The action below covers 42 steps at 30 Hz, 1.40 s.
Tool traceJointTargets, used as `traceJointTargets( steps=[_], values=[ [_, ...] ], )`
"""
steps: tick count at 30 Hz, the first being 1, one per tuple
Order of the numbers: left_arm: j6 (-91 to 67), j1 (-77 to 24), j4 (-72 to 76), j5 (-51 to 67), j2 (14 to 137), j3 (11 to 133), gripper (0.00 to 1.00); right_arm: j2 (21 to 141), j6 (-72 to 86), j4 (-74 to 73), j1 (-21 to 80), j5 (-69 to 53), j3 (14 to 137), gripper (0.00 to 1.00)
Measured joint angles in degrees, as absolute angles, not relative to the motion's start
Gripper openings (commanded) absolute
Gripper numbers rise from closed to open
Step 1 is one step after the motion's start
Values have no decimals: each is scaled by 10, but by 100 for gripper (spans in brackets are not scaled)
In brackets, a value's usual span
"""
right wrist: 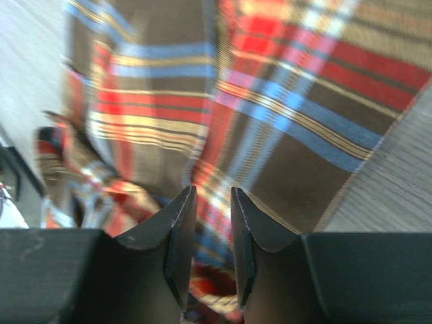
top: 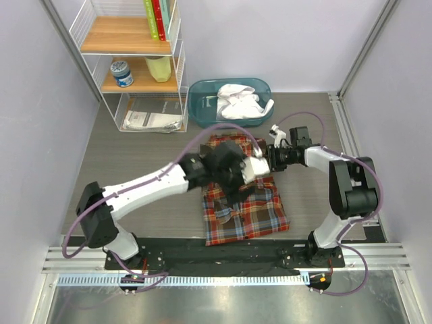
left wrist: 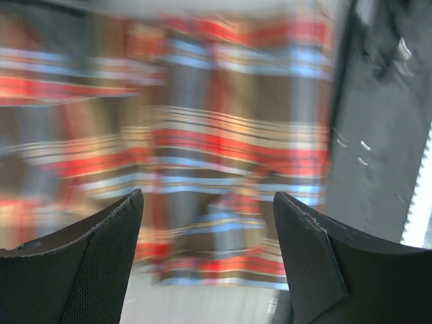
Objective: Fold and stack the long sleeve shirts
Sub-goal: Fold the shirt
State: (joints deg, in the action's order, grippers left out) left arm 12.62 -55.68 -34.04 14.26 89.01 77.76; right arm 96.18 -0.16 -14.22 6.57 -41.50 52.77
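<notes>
The plaid flannel shirt (top: 246, 214) lies partly folded in the middle of the table. It fills the left wrist view (left wrist: 223, 135) and the right wrist view (right wrist: 290, 101). My left gripper (top: 237, 189) hovers over the shirt's middle with its jaws wide open and empty (left wrist: 208, 202). My right gripper (top: 255, 166) reaches in from the right at the shirt's far part, its jaws part open over the plaid cloth (right wrist: 213, 196). A white shirt (top: 239, 101) lies bunched in a teal bin (top: 202, 91) at the back.
A wire shelf unit (top: 135, 61) with books, a jar and papers stands at the back left. The grey table (top: 135, 155) lies between side walls. A black strip (top: 223, 251) runs along the near edge by the arm bases.
</notes>
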Motion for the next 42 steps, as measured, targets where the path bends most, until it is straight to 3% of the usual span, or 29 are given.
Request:
traceJointTargets(
  steps=[5, 15, 20, 26, 30, 35, 42],
  values=[
    [124, -629, -352, 114, 952, 723, 69, 1010, -19, -146, 65, -397, 526, 32],
    [211, -473, -402, 115, 1069, 715, 62, 1010, -11, -129, 83, -397, 520, 31],
    [289, -399, -413, 116, 1072, 719, 65, 1010, 4, -130, 117, -395, 521, 31],
    [320, -374, -446, 130, 1054, 724, 75, 1004, 14, -144, 127, -389, 522, 31],
    [298, -424, -432, 131, 964, 717, 79, 991, 12, -155, 126, -371, 536, 31],
    [275, -574, -376, 92, 828, 693, 76, 980, 11, -156, 126, -348, 547, 30],
    [256, -714, -332, 48, 893, 642, 76, 986, 9, -162, 126, -321, 549, 28]
  ],
)
